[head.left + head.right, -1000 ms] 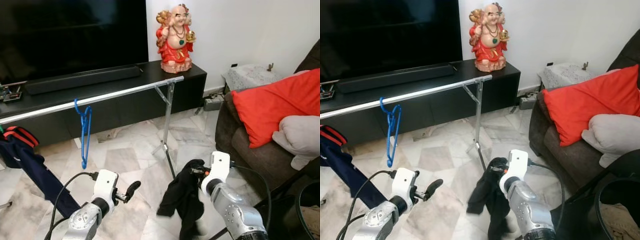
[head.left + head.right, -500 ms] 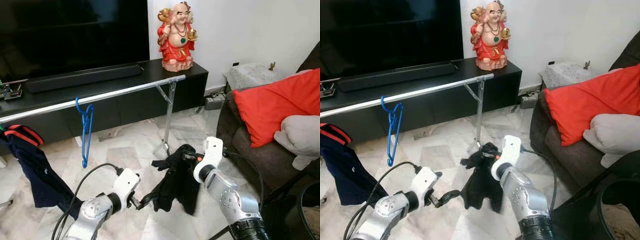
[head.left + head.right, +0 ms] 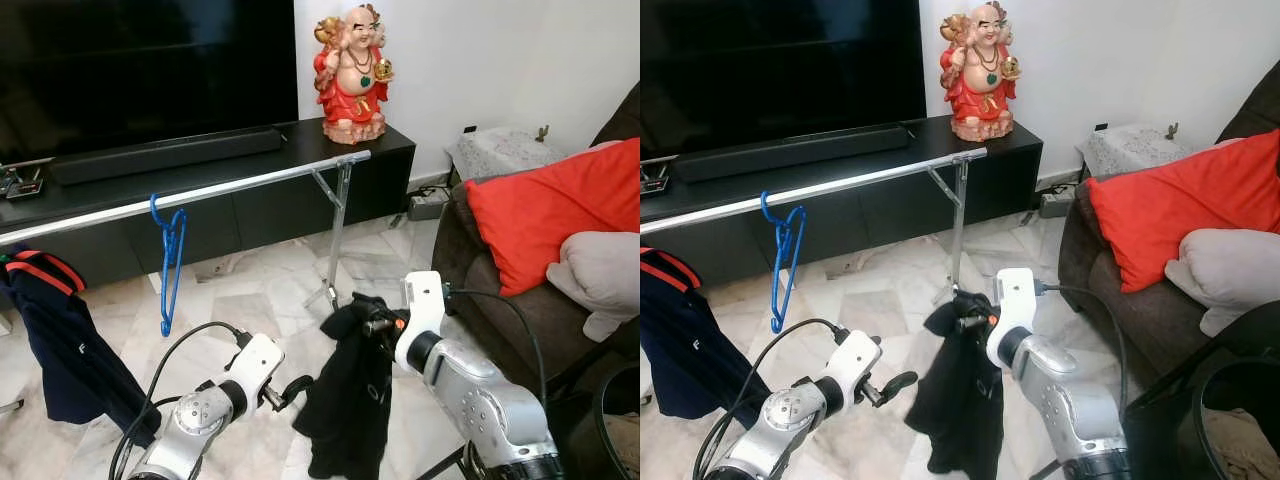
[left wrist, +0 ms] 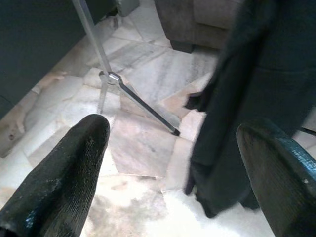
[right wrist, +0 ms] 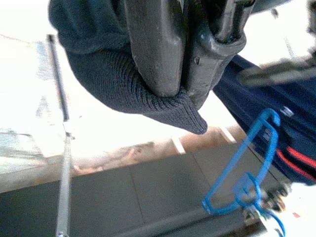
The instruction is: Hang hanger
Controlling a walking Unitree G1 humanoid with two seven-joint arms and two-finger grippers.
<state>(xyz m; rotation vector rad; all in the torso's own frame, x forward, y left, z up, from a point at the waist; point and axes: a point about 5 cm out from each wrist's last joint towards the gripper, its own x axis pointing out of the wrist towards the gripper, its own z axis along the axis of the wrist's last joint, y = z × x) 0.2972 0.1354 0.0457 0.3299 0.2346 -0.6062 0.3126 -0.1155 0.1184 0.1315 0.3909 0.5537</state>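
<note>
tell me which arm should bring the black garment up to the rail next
Right. The right tool is already shut on the black garment, holding it up off the floor below the metal rail. The left tool is open, low beside the garment, holding nothing.

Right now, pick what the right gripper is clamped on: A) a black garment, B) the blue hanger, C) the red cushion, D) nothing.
A: the right gripper has its fingers closed on the black garment, while the blue hanger hangs untouched on the rail.
</note>
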